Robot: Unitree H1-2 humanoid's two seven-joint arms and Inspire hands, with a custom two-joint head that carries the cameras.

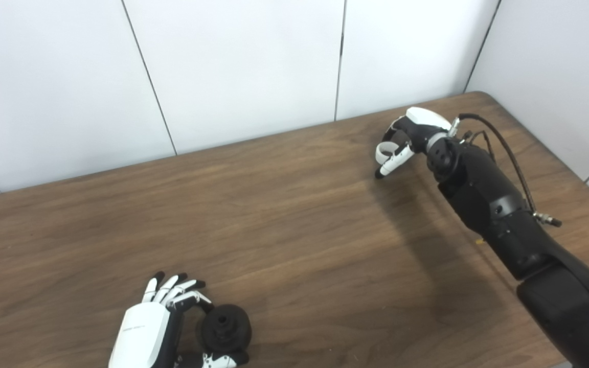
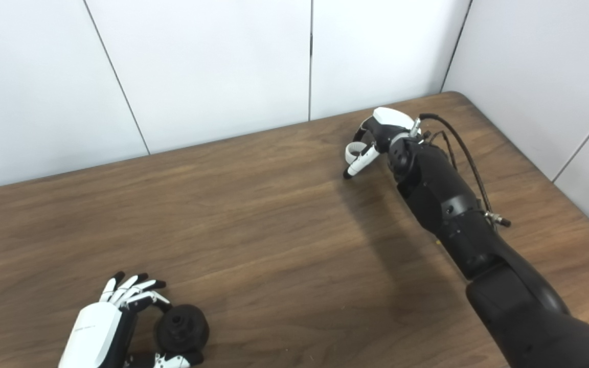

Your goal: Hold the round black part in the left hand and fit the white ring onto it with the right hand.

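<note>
Presently: black part gripped, white ring not yet; far apart across the table

Item 1, brown wood-grain table [image 1: 284,214]: bare between the hands; a dropped part would likely roll here.

Item 2, right hand [image 1: 407,143]: far side of the table, fingers curled, not yet pinching the small white plastic ring [image 1: 385,152]. Risk: a light pinch may let the ring slip or tilt in transit.

Item 3, left hand [image 1: 164,319]: near edge, thumb and fingertips closed on the round black part [image 1: 226,329], other fingers fanned. Risk: shallow hold, so pressing could twist it and misalign the bore.
</note>
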